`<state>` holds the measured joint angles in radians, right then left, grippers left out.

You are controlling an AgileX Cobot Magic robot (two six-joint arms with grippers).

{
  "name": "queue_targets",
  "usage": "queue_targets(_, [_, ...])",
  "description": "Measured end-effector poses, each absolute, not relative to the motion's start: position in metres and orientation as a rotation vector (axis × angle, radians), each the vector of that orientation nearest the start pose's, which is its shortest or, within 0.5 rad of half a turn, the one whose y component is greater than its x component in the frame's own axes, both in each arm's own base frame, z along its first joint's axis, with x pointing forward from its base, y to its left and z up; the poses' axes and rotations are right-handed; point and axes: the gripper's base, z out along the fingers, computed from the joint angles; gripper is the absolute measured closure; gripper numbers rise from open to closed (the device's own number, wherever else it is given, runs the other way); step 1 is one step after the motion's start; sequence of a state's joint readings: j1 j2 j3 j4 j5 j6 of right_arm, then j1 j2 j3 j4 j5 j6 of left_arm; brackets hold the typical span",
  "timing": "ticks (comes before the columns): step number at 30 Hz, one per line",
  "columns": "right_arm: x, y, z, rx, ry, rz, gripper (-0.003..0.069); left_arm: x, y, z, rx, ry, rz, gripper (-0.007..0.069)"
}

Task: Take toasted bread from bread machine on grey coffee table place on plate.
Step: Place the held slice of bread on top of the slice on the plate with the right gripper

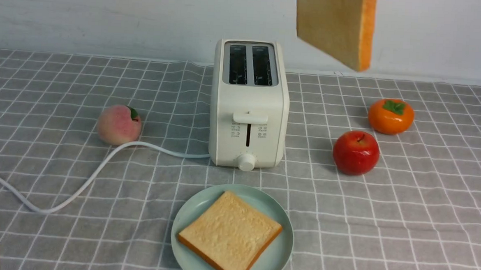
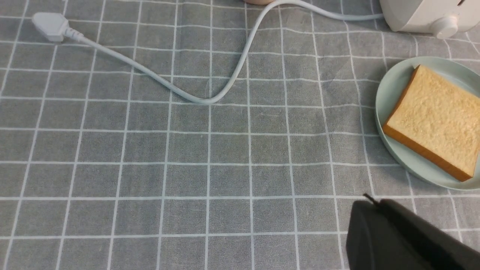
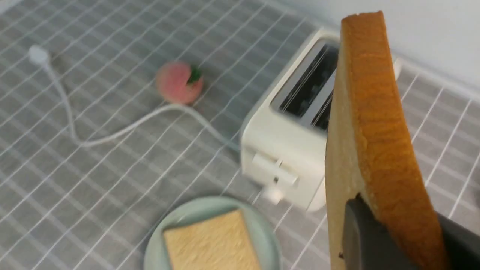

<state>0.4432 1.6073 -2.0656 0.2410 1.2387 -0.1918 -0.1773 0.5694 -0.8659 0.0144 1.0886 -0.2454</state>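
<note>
judging from the front, the held toast (image 1: 334, 26) hangs tilted on edge, high and right of the empty toaster (image 1: 249, 104); swing it over the plate (image 1: 193, 208) and tip it flat onto the other slice (image 1: 231, 233). left wrist view: left gripper (image 2: 369, 210) closed on nothing. right wrist view: right gripper (image 3: 390, 228) pinches the toast, whose length runs straight out from its grip.

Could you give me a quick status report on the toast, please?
Right gripper shut on second slice, high, right of toaster. Left gripper shut, away from plate. First slice on plate. Nothing blocking plate.
</note>
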Motion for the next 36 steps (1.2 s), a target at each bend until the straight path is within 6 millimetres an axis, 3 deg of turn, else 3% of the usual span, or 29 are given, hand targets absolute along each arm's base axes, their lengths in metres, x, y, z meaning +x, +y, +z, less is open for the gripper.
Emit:
queue_targets(3, [0.278, 0.161, 0.486, -0.761, 2.194, 0.513, 0.0561, 0.076, -0.013, 0.363, -0.078, 2.282, -0.214, 0.0638])
queue_targets(5, [0.28, 0.169, 0.463, -0.799, 2.266, 0.601, 0.0561, 0.075, -0.013, 0.363, -0.079, 2.282, -0.221, 0.0638])
queue_targets(6, [0.282, 0.177, 0.438, -0.858, 2.326, 0.695, 0.0561, 0.075, -0.014, 0.363, -0.079, 2.283, -0.231, 0.0638])
queue_targets(7, [0.283, 0.178, 0.43, -0.865, 2.349, 0.708, 0.0561, 0.075, -0.014, 0.363, -0.079, 2.283, -0.232, 0.0638])
queue_targets(8, [0.282, 0.185, 0.406, -0.908, 2.403, 0.803, 0.0561, 0.075, -0.015, 0.363, -0.08, 2.283, -0.242, 0.0638])
queue_targets(10, [0.282, 0.19, 0.381, -0.948, 2.437, 0.882, 0.0561, 0.075, -0.015, 0.363, -0.08, 2.284, -0.249, 0.0638])
queue_targets(11, [0.287, 0.197, 0.351, -0.929, 2.432, 0.974, 0.0561, 0.075, -0.015, 0.363, -0.08, 2.285, -0.251, 0.0638])
queue_targets(19, [0.317, 0.214, 0.272, -0.655, 2.373, 1.089, 0.0561, 0.075, -0.015, 0.363, -0.081, 2.293, -0.253, 0.0638])
queue_targets(25, [0.333, 0.221, 0.234, -0.538, 2.462, 1.123, 0.0561, 0.074, -0.015, 0.362, -0.081, 2.305, -0.251, 0.0638])
queue_targets(29, [0.336, 0.221, 0.225, -0.472, 2.51, 1.12, 0.0543, 0.073, -0.015, 0.361, -0.081, 2.315, -0.249, 0.0638])
queue_targets(33, [0.336, 0.219, 0.221, -0.432, 2.566, 1.095, 0.0456, 0.073, -0.015, 0.361, -0.081, 2.32, -0.248, 0.0638])
queue_targets(36, [0.333, 0.216, 0.22, -0.484, 2.595, 1.038, 0.0319, 0.073, -0.015, 0.361, -0.081, 2.323, -0.247, 0.0638])
